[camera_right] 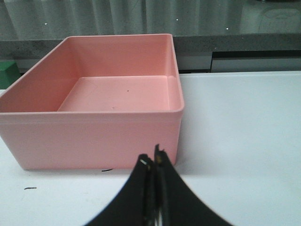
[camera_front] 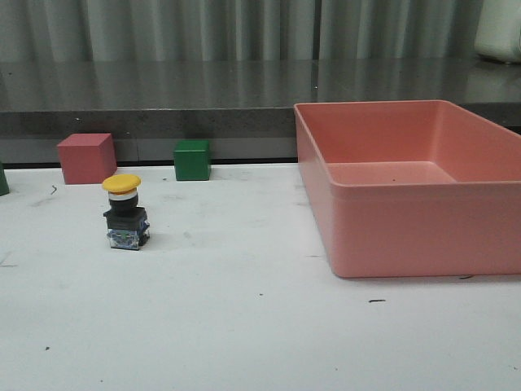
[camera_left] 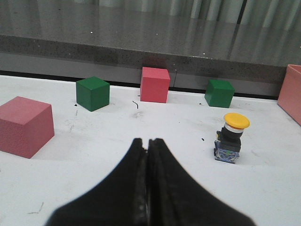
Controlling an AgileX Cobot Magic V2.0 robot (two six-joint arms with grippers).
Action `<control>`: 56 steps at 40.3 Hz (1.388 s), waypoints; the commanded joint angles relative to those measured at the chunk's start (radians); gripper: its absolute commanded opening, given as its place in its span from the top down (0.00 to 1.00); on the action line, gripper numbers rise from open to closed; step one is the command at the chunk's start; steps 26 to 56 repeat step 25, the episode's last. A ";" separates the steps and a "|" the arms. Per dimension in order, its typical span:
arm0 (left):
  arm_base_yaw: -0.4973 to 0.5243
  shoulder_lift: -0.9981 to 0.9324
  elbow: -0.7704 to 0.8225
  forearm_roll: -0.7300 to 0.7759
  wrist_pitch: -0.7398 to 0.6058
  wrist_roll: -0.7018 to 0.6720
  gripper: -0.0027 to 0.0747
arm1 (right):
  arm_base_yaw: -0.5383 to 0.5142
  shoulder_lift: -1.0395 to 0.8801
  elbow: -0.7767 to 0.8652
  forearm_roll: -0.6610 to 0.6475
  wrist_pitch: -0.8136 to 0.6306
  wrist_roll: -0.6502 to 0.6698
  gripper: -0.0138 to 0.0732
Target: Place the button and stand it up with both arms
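Button [camera_front: 124, 212] upright at the left of the front view: yellow cap on top, silver collar under it, black body on its pale base, resting on the white counter [camera_front: 260, 326]. A red cube [camera_front: 86, 158] and a green cube [camera_front: 192, 160] sit behind it toward the back edge, apart from it, and the large pink bin [camera_front: 411, 183] fills the right of the frame, with nothing in it that I can see.

Neither arm appears in the front view. In the left wrist view the left gripper [camera_left: 147, 148] has its fingers pressed together with nothing between them; the button [camera_left: 230, 138] stands off to the right of the frame, near but not touching. In the right wrist view the right gripper [camera_right: 152, 162] is likewise closed on nothing, facing the near wall of the pink bin [camera_right: 94, 136].

Judging by this, the button already stands, released, so the task looks done or at its very end. If anything remains, it calls only for keeping both arms clear of the button, since its tall, top-heavy shape could tip at a nudge.
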 commanded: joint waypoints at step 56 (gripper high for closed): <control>0.001 -0.024 0.015 -0.003 -0.086 -0.007 0.99 | -0.007 -0.019 -0.004 0.000 -0.075 -0.008 0.92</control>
